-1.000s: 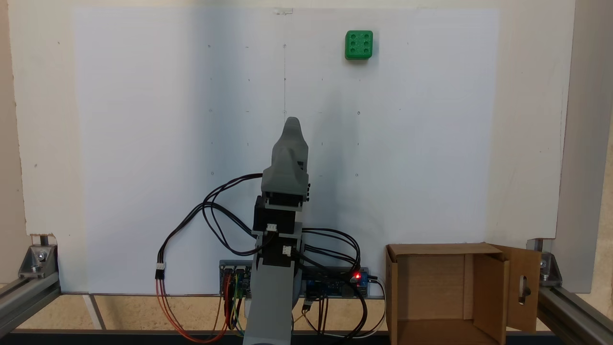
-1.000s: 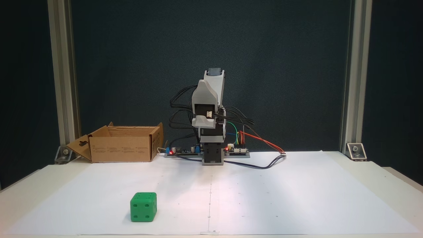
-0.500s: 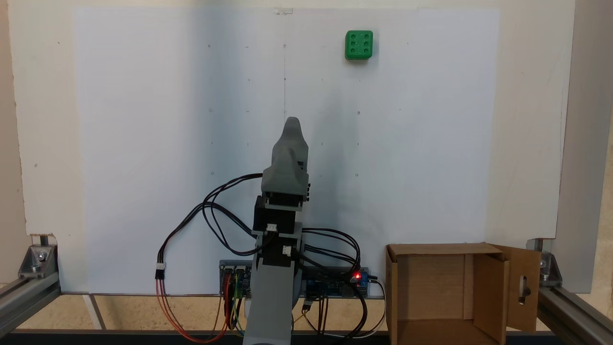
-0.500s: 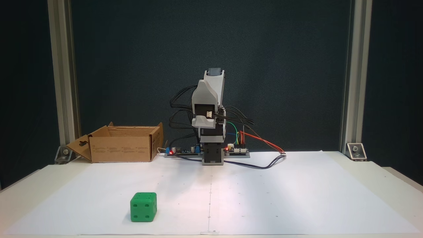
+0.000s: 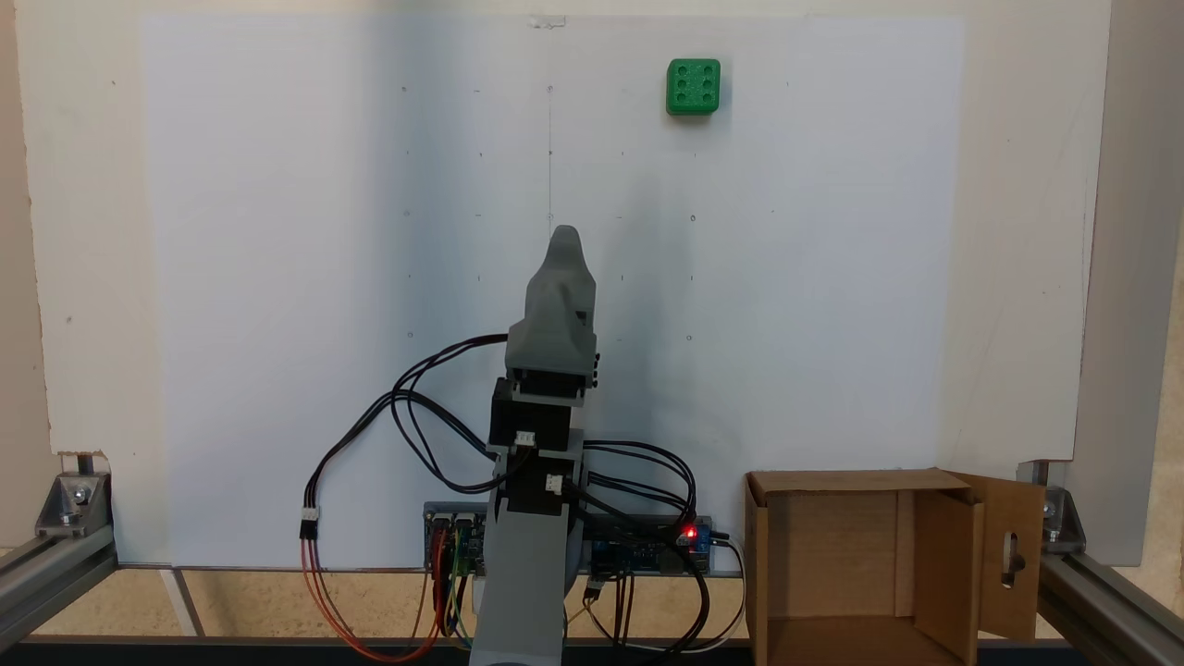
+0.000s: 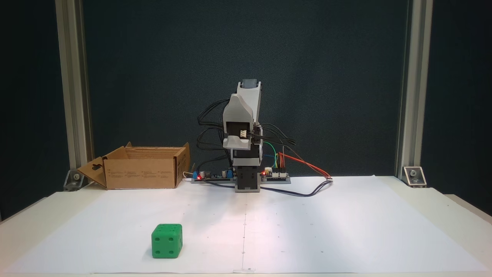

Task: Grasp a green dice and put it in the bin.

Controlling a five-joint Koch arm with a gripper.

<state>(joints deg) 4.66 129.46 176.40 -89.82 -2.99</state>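
Note:
The green dice (image 5: 693,86) lies on the white paper far from the arm's base, its six-pip face up in the view from above. In the front view the dice (image 6: 167,241) sits near the paper's front edge, left of centre. The cardboard bin (image 5: 832,546) stands open beside the arm's base, with its slotted flap folded out; in the front view the bin (image 6: 140,173) is at the back left. The grey gripper (image 5: 564,242) is folded over the base, well away from both. From the front the gripper (image 6: 236,145) shows one tip, so I cannot see how its jaws stand.
Circuit boards (image 6: 275,176) with lit red lights and loose cables (image 5: 407,416) surround the arm's base. Aluminium frame posts (image 6: 413,88) stand at the table's corners. The white paper (image 5: 277,277) covers most of the table.

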